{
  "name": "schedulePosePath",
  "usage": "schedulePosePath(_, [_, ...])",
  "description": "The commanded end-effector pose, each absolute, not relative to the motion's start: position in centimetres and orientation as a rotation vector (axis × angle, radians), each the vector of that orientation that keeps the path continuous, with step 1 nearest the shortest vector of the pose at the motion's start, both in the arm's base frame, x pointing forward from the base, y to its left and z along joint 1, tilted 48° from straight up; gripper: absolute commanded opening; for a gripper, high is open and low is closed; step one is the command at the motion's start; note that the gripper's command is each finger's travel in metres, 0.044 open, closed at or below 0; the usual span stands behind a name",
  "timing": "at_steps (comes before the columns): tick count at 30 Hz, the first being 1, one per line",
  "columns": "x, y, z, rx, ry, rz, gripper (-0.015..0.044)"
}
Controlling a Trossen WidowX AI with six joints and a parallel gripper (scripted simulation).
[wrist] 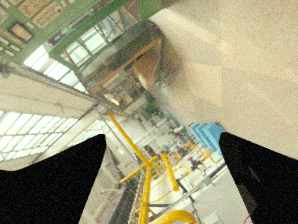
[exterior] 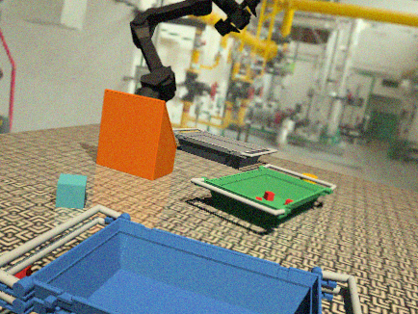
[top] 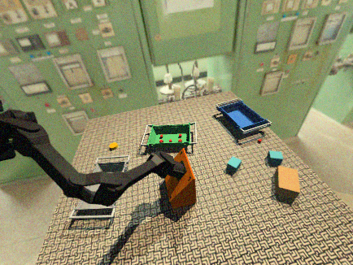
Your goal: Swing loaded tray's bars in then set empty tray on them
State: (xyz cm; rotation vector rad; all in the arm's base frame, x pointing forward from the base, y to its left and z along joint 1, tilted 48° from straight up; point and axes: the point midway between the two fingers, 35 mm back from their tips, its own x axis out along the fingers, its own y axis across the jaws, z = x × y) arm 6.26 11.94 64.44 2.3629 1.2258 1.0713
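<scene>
Beyond the left edge of the bench, as the top view shows it, the gripper (top: 6, 142) (exterior: 239, 18) (wrist: 162, 140) is raised, its fingers wide apart with nothing between them; it bears on no tray. Along the left edge stands a grey tray (top: 107, 166) (exterior: 217, 151), partly hidden by the arm. A yellow disc (top: 113, 145) (exterior: 310, 175) lies toward the far left corner.

Midway along, nearer the far edge, the loaded green tray (top: 175, 145) (exterior: 241, 180) stands upright, its red blocks (top: 170, 141) (exterior: 269, 196) on its floor. Its bars sit out at the two ends, leaving the top uncovered; in that position they would presumably not carry a second tray. Swinging both inward appears to be the first step.

By the far right corner the blue tray (top: 244, 118) (exterior: 193, 250) stands empty, its open side up. It seems the likelier tray to stack, though the grey one's contents cannot be confirmed.
</scene>
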Motion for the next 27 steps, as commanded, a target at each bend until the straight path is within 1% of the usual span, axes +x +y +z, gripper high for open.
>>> schedulePosePath(1, [6.3, 11.9, 64.4, 2.363, 1.226, 1.071, 0.0374])
schedulePosePath(8, [6.5, 11.9, 64.4, 2.371, 1.227, 1.064, 0.019])
schedulePosePath(9, [7.3, 11.9, 64.3, 2.395, 1.228, 1.044, 0.0164])
schedulePosePath(12, [11.7, 11.7, 63.2, 2.534, 1.23, 0.921, 0.009])
schedulePosePath(18, [20.1, 11.6, 59.8, 2.75, 1.269, 0.603, 0.009])
schedulePosePath(27, [32.8, 11.0, 50.2, 3.049, 1.291, -0.089, 0.009])
